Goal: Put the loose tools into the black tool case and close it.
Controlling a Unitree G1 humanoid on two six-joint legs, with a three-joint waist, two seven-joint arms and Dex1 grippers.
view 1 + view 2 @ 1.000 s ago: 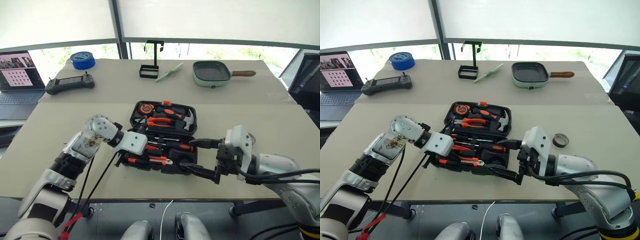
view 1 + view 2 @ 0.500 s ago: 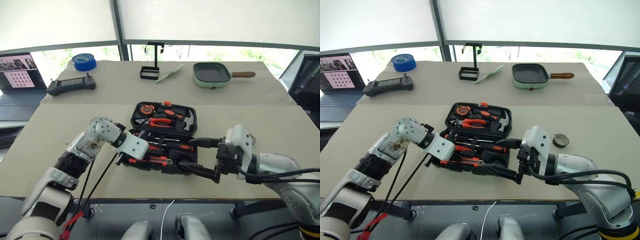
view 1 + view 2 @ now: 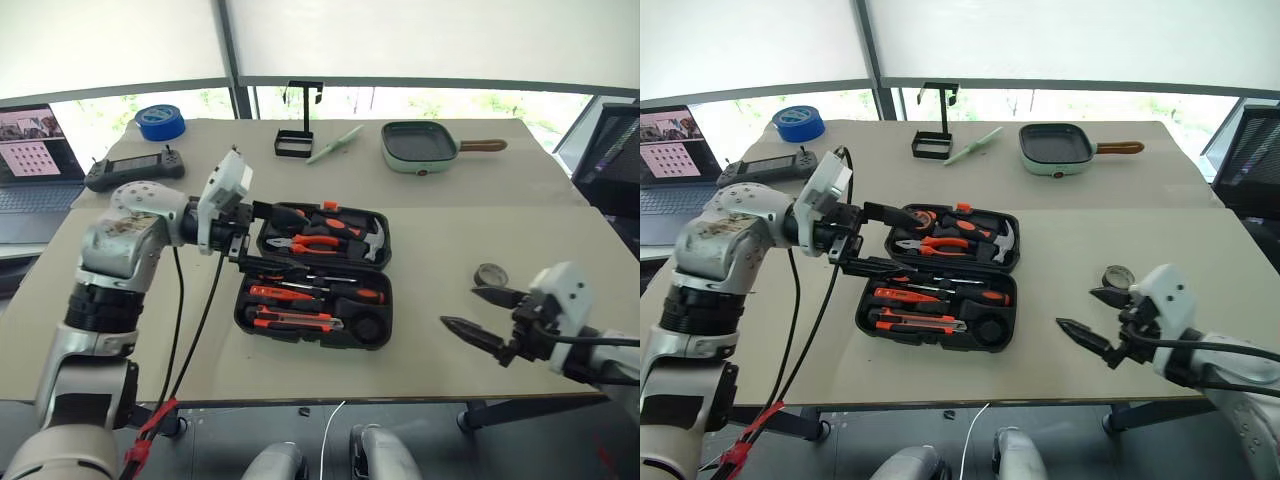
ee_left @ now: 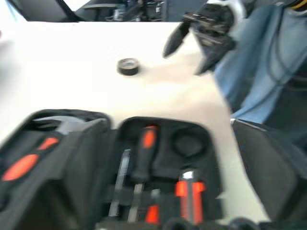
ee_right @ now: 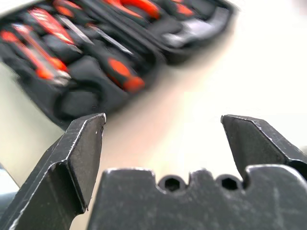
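Note:
The black tool case (image 3: 372, 247) lies open in the middle of the table. Black-and-orange screwdrivers (image 3: 340, 294) and a utility knife (image 3: 296, 321) rest in its near half. A hammer and pliers sit in the far half. A small grey tape roll (image 3: 490, 274) lies on the table to the right of the case. My left gripper (image 3: 268, 238) hangs open above the case's left side, pointing right, holding nothing. Open and empty, my right gripper (image 3: 459, 307) hovers near the table's front right, just in front of the tape roll (image 4: 127, 66).
At the back of the table are a black game controller (image 3: 134, 170), a blue tape roll (image 3: 160, 120), a black stand (image 3: 300, 132) and a green pan (image 3: 424, 147). A laptop (image 3: 32, 150) stands at far left. Bare table surrounds the case.
My left gripper rose from the case's near half and opened. My right gripper drew away from the case's front right corner toward the right, staying open.

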